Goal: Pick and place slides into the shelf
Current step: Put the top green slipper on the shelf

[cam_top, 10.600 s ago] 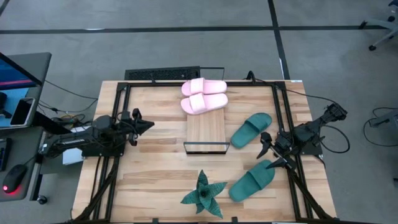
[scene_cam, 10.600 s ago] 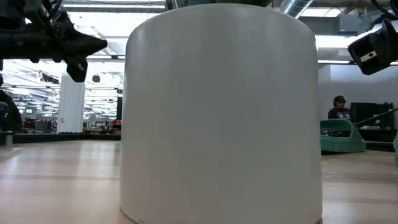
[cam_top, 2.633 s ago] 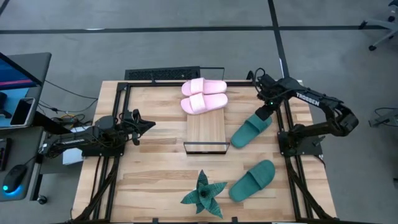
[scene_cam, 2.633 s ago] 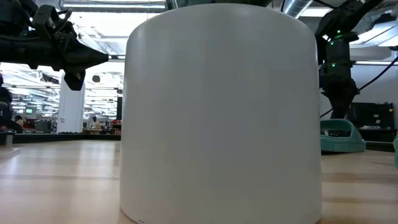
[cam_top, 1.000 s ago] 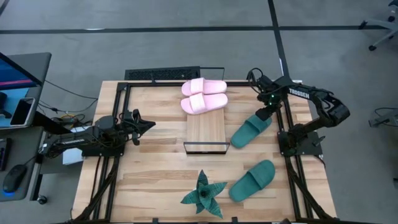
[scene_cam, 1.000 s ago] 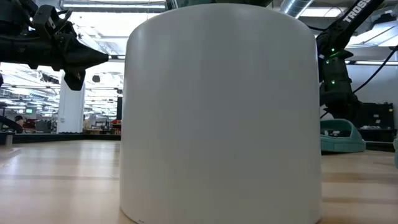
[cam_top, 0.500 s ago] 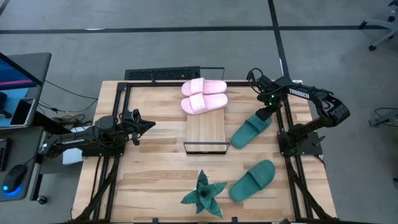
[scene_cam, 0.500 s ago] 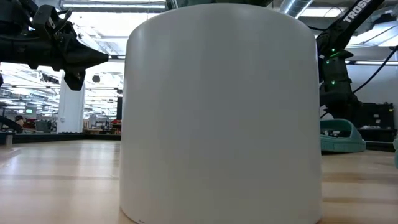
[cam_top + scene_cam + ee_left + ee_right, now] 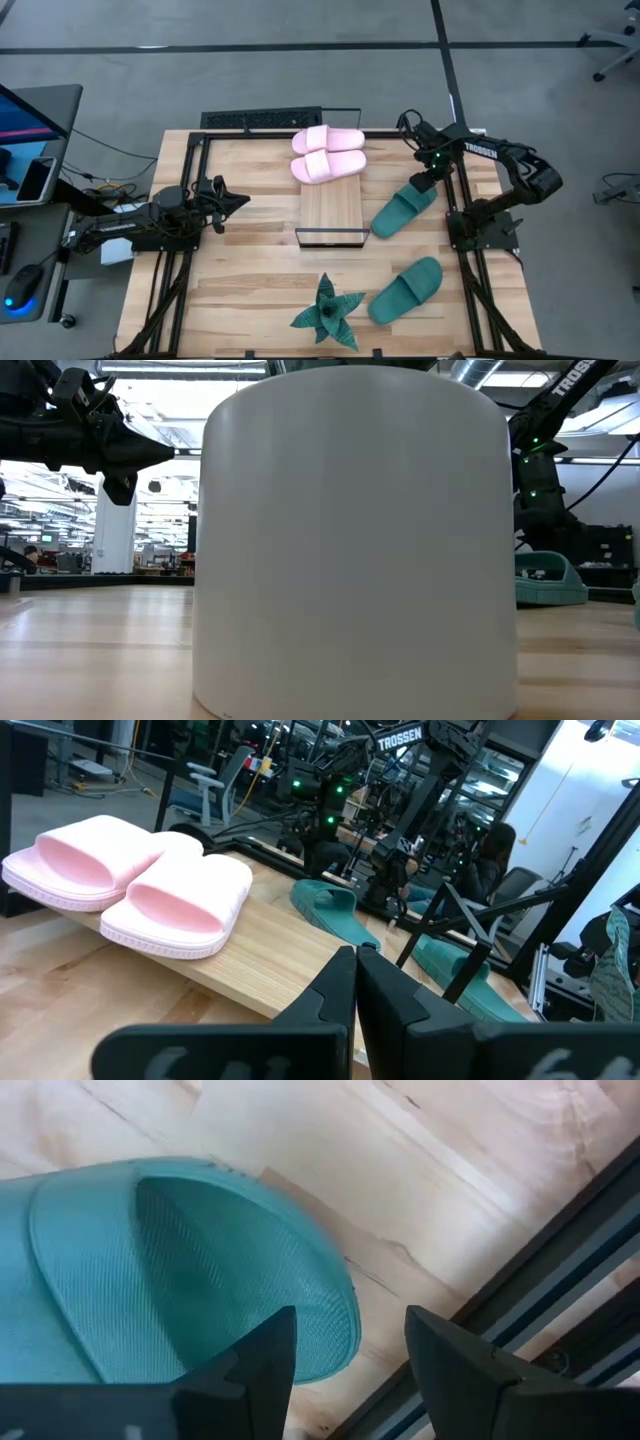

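Teal is what you are after now: your right tool [image 9: 427,178] hangs over the toe end of the upper teal slide [image 9: 404,209], and this looks like the approach-to-grasp step for the third slide. In the right wrist view the two dark fingers [image 9: 258,1350] stand apart with nothing between them, the rounded toe of that slide [image 9: 190,1270] directly beneath the gap. You are above it, not yet around it; I cannot tell from these views whether the fingertips touch the foam.

Two pale pink slides [image 9: 327,153] already lie side by side on the far end of the shelf [image 9: 330,215], whose near slats are bare. The second teal slide [image 9: 405,289] rests on the desk [image 9: 250,270] nearer the front edge, just beside the spiky green plant [image 9: 327,313].

Your next move, as I judge it, calls for lowering until the fingers straddle the toe rim or the sole's edge, then closing firmly; the foam is soft and will likely squash, so take a deep bite. After that, carry it across to the bare slats just beside it.

Your left tool [image 9: 228,200] waits at the desk's left side, well apart from the shelf, its fingers pressed together and holding nothing.
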